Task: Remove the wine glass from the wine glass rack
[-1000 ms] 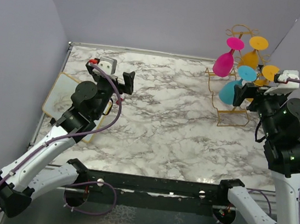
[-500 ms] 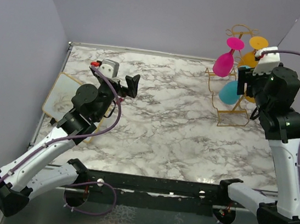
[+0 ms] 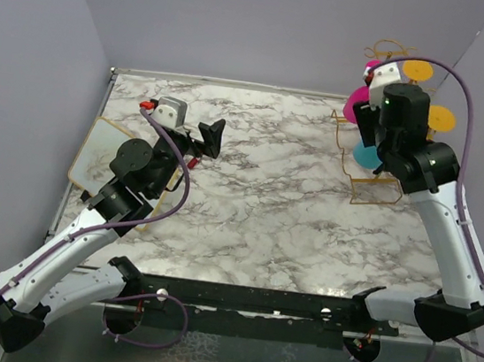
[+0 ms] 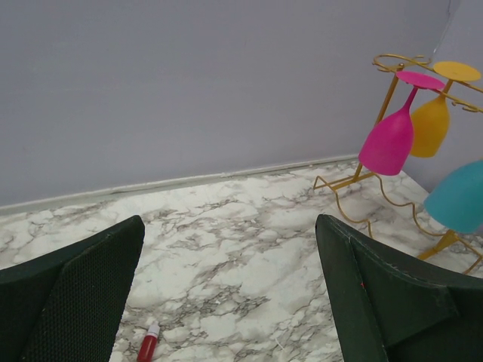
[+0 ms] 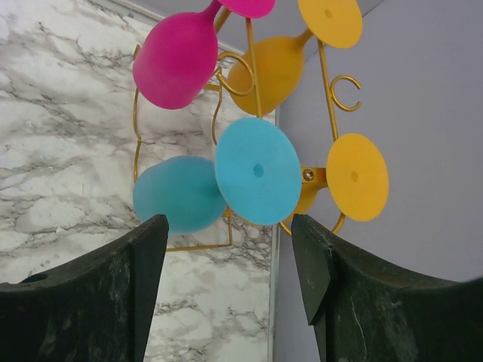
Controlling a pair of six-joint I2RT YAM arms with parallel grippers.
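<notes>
The gold wire wine glass rack stands at the back right of the marble table, with its top loops in the left wrist view. Several coloured glasses hang on it upside down. In the right wrist view these are a pink glass, a blue glass with its round foot facing the camera, and yellow glasses. My right gripper is open and raised in front of the rack, the blue foot just beyond its fingertips. My left gripper is open and empty over the table's left middle.
A white tray with a gold rim lies at the table's left edge. A small red tube lies on the marble under the left gripper. Grey walls close in behind and right of the rack.
My right arm has moved a little to the left in front of the rack, now covering part of the pink and blue glasses. The left gripper shifted slightly.
</notes>
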